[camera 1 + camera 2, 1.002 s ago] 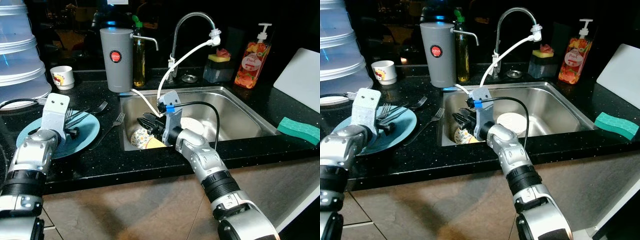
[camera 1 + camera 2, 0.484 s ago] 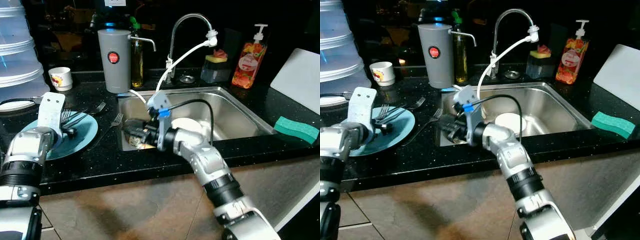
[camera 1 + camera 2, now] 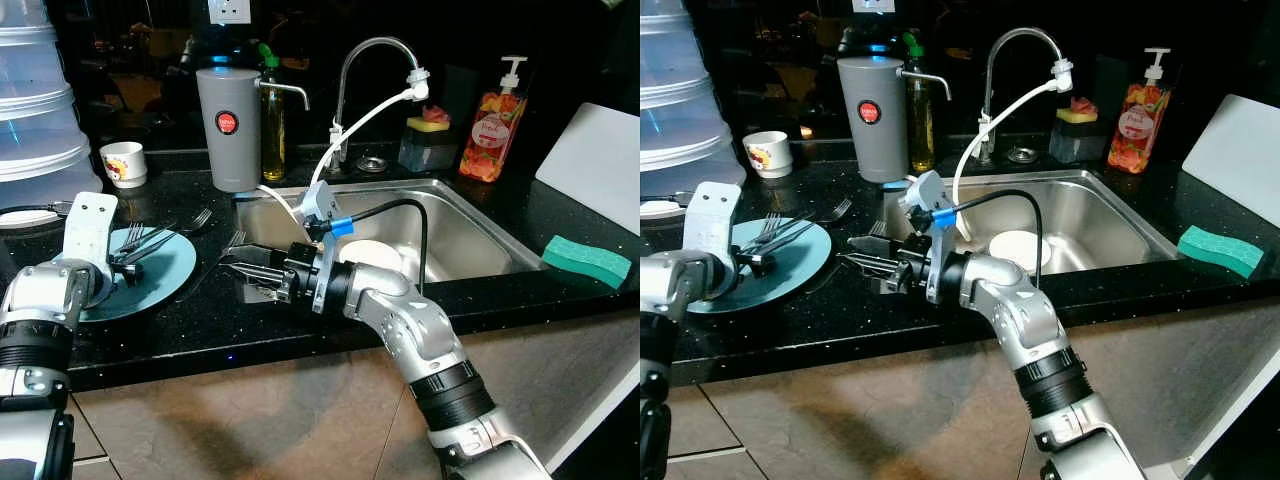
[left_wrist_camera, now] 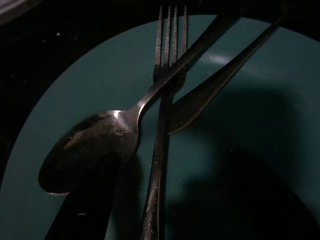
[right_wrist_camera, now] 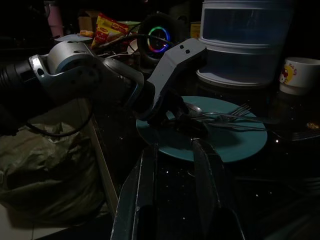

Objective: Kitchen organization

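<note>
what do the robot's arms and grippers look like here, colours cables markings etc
Both arms are silver-grey segmented shells with black ribbed bands at the joints. The right gripper has two long black fingers behind a pale grey wrist bracket; a black cable with a blue connector loops from that bracket back along the forearm. The left gripper has the same pale bracket, drilled with small holes. No markings can be made out.

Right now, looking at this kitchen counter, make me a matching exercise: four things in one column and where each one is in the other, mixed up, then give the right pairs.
Things:
1. spoon
2. white plate
3. green sponge
4. small cup

Places:
A. in the sink
B. counter right of the sink
C. on the teal plate
D. counter left of the grey dispenser

Pairs: 1-C, 2-A, 3-B, 4-D
</note>
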Controlling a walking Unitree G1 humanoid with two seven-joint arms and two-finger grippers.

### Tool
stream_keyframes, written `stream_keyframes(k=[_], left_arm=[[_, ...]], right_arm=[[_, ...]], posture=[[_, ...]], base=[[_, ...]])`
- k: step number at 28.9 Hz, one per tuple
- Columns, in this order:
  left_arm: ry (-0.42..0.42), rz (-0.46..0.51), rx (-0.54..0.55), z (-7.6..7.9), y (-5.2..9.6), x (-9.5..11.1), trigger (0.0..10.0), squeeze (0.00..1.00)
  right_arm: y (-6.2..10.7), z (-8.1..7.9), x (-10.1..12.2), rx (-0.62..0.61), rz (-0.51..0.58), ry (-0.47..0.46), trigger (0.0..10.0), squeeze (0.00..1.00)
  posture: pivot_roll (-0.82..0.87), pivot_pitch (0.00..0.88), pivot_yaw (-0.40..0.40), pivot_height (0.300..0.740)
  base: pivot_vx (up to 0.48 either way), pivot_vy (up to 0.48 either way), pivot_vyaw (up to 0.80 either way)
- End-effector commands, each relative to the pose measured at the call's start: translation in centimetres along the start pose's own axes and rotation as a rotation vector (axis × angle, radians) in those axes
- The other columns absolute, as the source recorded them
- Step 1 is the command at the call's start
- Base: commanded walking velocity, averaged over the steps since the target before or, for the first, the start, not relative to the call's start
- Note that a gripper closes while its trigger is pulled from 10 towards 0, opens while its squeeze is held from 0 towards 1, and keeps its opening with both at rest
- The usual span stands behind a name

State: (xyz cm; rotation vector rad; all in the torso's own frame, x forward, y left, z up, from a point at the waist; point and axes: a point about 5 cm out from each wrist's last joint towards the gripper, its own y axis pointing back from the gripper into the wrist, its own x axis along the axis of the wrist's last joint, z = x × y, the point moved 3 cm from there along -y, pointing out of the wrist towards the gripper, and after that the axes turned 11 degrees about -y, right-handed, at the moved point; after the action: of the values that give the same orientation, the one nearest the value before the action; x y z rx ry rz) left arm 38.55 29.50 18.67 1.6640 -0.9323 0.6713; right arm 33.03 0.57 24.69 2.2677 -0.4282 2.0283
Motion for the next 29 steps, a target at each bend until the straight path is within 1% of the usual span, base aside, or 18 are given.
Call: stream_keyframes(k=[1,2,3,4,5,8,16,19,24,26,29], left_arm=[[0.031,-0.166,-0.044,0.6,-0.9,-4.2,6.1,0.0],[0.046,-0.167,-0.059,0.8,-1.0,-4.3,4.5,0.0],[0.046,-0.167,-0.059,0.8,-1.0,-4.3,4.5,0.0],[0.081,-0.163,-0.086,1.1,-1.1,-4.5,0.0,0.0],[0.081,-0.163,-0.086,1.1,-1.1,-4.5,0.0,0.0],[0.118,-0.165,-0.128,1.5,-1.1,-4.6,0.0,0.0],[0.111,-0.18,-0.143,1.6,-1.2,-5.0,0.0,0.0],[0.105,-0.169,-0.125,1.2,-1.2,-4.9,0.0,0.0],[0.09,-0.122,-0.088,0.5,-1.2,-4.1,0.0,0.0],[0.089,-0.079,-0.077,0.1,-0.9,-3.1,0.0,0.0],[0.089,-0.061,-0.07,-0.1,-0.8,-2.7,0.0,0.0]], right_arm=[[0.1,-0.2,0.0,0.005,-0.015,0.0,10.0,0.0],[0.1,-0.2,-0.1,0.006,-0.019,0.004,10.0,0.0],[0.1,-0.2,-0.1,0.006,-0.019,0.004,10.0,0.0],[0.1,-0.3,-0.1,0.006,-0.025,0.008,10.0,0.0],[0.1,-0.3,-0.1,0.006,-0.025,0.008,10.0,0.0],[0.1,-0.4,-0.1,0.008,-0.03,0.011,10.0,0.0],[0.1,-0.4,-0.1,0.008,-0.034,0.013,10.0,0.0],[0.1,-0.4,-0.1,0.004,-0.03,0.005,10.0,0.0],[0.2,-0.4,0.0,-0.003,-0.022,-0.009,10.0,0.0],[0.2,-0.2,0.1,-0.027,-0.004,-0.023,10.0,0.0],[0.3,-0.1,0.2,-0.047,0.009,-0.031,10.0,0.0]], posture=[[0.04,0.007,-0.029,0.74],[0.04,0.006,-0.031,0.74],[0.04,0.006,-0.031,0.74],[0.04,0.006,-0.031,0.74],[0.04,0.006,-0.031,0.74],[0.04,0.005,-0.034,0.74],[0.04,0.004,-0.034,0.74],[0.04,0.001,-0.034,0.74],[0.04,0.006,-0.032,0.74],[0.04,0.04,-0.027,0.74],[0.04,0.051,-0.026,0.74]], base=[[0.0,0.0,0.0],[0.0,0.0,0.0],[0.0,0.0,0.0],[0.0,0.0,0.0],[0.0,0.0,0.0],[0.0,0.0,0.0],[0.0,0.0,0.0],[0.0,0.0,0.0],[0.0,0.0,0.0],[0.0,0.0,0.0],[0.0,0.0,0.0]])
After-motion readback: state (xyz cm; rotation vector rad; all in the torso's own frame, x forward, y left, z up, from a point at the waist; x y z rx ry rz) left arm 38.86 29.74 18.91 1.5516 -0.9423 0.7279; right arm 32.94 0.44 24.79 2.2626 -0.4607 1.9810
